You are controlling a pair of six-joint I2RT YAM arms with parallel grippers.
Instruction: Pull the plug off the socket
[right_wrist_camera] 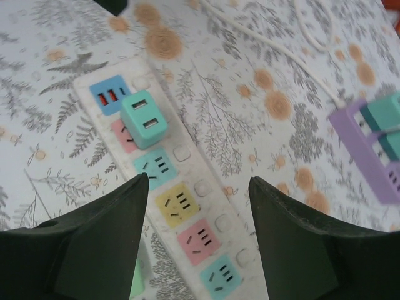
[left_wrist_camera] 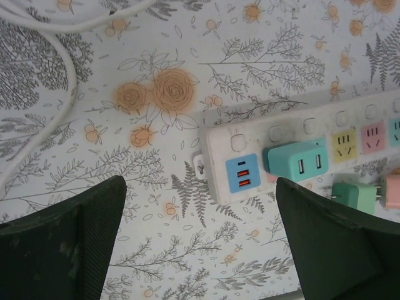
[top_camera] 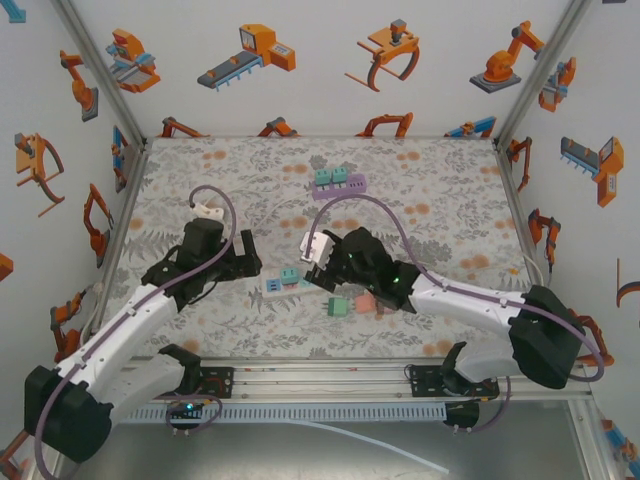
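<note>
A white power strip (top_camera: 281, 285) (left_wrist_camera: 294, 131) (right_wrist_camera: 206, 206) lies mid-table with a teal plug adapter (top_camera: 289, 274) (left_wrist_camera: 297, 158) (right_wrist_camera: 144, 119) seated in its pink socket beside the blue USB panel (left_wrist_camera: 242, 172) (right_wrist_camera: 107, 94). My left gripper (top_camera: 240, 262) (left_wrist_camera: 200, 244) is open just left of the strip's end, hovering over bare cloth. My right gripper (top_camera: 322, 268) (right_wrist_camera: 199, 187) is open above the strip's yellow and pink sockets (right_wrist_camera: 178, 203), a short way down the strip from the teal adapter.
A loose green plug (top_camera: 337, 306) (left_wrist_camera: 354, 194) and a pink plug (top_camera: 364, 302) (left_wrist_camera: 392, 190) lie beside the strip. A purple strip with teal plugs (top_camera: 338, 181) (right_wrist_camera: 375, 134) sits at the back. White cable (left_wrist_camera: 62, 69) (right_wrist_camera: 269, 44) loops across the cloth.
</note>
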